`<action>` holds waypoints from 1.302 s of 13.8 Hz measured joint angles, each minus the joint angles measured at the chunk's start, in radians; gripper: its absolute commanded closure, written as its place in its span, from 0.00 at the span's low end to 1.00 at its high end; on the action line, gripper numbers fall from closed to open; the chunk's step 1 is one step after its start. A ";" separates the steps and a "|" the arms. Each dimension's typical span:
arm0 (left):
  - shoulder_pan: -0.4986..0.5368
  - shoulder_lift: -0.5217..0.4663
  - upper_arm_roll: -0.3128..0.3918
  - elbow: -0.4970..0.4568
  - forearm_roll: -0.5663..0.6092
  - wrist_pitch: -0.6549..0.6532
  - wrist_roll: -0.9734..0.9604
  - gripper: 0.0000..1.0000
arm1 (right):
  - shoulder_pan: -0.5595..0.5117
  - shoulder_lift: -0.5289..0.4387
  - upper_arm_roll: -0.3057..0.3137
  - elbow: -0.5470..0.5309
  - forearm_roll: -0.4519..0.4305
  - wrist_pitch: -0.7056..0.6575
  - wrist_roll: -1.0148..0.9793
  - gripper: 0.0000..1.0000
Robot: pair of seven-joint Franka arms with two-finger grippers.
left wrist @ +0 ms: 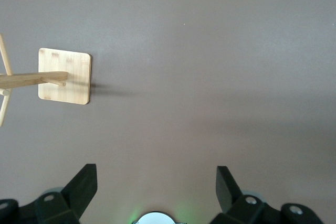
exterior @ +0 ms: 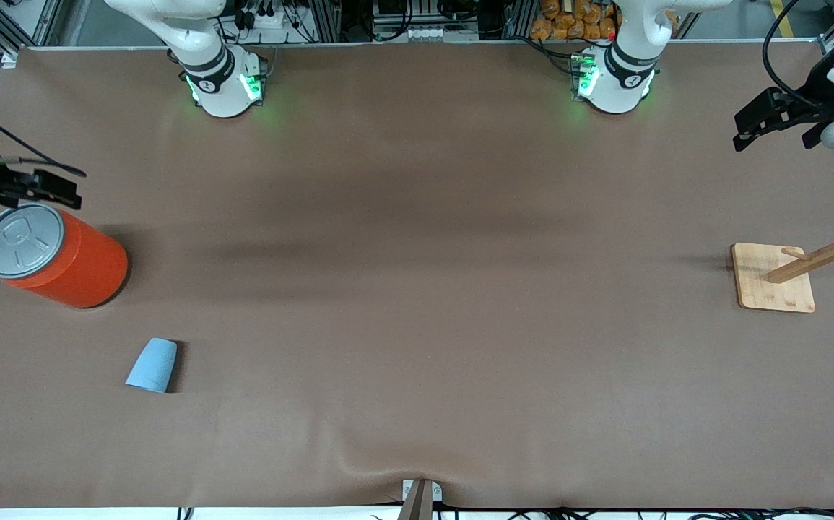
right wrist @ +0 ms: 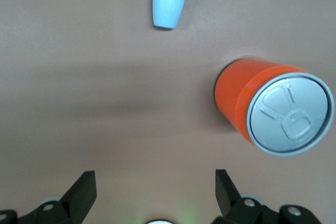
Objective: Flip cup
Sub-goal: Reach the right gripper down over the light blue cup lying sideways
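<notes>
Lying on its side on the tabletop (exterior: 417,303), the cup (exterior: 152,365), toward the right arm's end and nearer the front camera than the orange can (exterior: 55,254). Hovering by the can's grey lid, the right claw (right wrist: 153,192), fingers spread wide, holding nothing. Waiting with fingers equally wide and empty, the left claw (left wrist: 156,187), over bare tabletop near the wooden rack (exterior: 806,269). Probably just beginning the reach. Worth clearing the can first, then closing across the cup's tapered wall low enough to stop slipping, lifting before rotating, and setting down gently, since light plastic likely tipping easily.
</notes>
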 measured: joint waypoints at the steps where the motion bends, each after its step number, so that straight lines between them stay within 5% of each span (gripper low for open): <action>1: 0.000 0.003 0.000 0.001 0.000 0.000 0.000 0.00 | -0.001 0.017 0.000 -0.002 -0.001 0.021 0.000 0.00; 6: 0.000 0.009 0.000 0.015 0.000 -0.002 0.000 0.00 | -0.051 0.092 -0.001 -0.072 -0.001 0.215 0.000 0.00; 18: 0.004 0.085 0.002 0.016 0.000 -0.009 0.022 0.00 | -0.063 0.127 0.002 -0.125 -0.001 0.318 0.000 0.00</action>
